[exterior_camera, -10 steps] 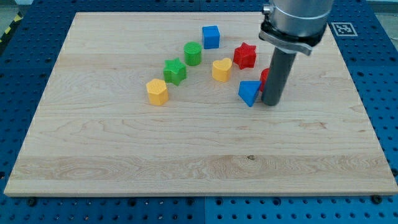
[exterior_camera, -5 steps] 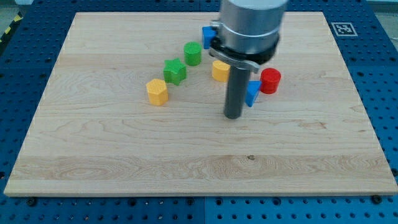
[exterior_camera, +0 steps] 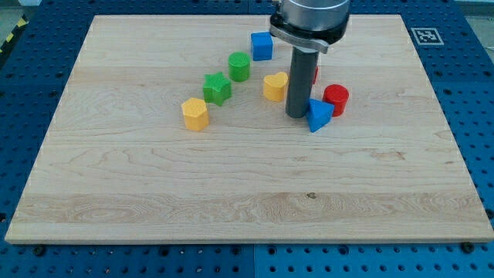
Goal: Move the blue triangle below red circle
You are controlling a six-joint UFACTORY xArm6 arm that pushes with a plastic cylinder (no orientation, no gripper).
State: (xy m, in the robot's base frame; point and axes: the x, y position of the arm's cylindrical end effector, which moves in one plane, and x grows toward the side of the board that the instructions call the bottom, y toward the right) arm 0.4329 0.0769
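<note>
Behind the dark rod, a red block (exterior_camera: 312, 75) was mostly hidden; my tip (exterior_camera: 296, 115) touched the one blue triangle block (exterior_camera: 318, 114), beside one red circle block (exterior_camera: 336, 100).

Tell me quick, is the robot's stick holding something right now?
My tip: a plain dark rod end, with nothing to open or close, holding nothing. It stands on the wooden board, against the left side of the small blue triangle block.

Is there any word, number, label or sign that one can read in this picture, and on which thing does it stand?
No readable text: no words, numbers or brand names on the wooden board or the blocks.
One sign only: a black-and-white square marker at the view's top right, beside the board; it is a pattern, not letters.
</note>
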